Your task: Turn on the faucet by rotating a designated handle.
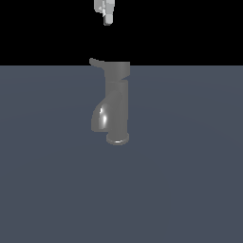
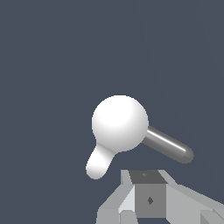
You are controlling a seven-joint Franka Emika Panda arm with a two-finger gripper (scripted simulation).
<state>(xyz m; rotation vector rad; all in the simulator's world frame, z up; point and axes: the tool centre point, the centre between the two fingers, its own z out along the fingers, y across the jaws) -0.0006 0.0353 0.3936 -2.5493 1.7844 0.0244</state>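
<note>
The grey glossy faucet (image 1: 116, 102) stands upright on the dark floor, with its flared base (image 1: 117, 139) below and its curved spout (image 1: 99, 118) towards the exterior view's left. The thin handle (image 1: 96, 62) sticks out from the wide top cap towards the exterior view's left. My gripper (image 1: 107, 19) hangs well above the handle, apart from it, with its fingers together and nothing between them. In the wrist view the top cap (image 2: 120, 123) looks white from above, the spout (image 2: 99, 162) is a bright lobe, the handle (image 2: 169, 146) is a grey rod, and my gripper (image 2: 146, 177) is near the picture's edge.
The flat dark grey floor (image 1: 190, 190) stretches all around the faucet. Nothing else stands on it. The background above the floor line is black.
</note>
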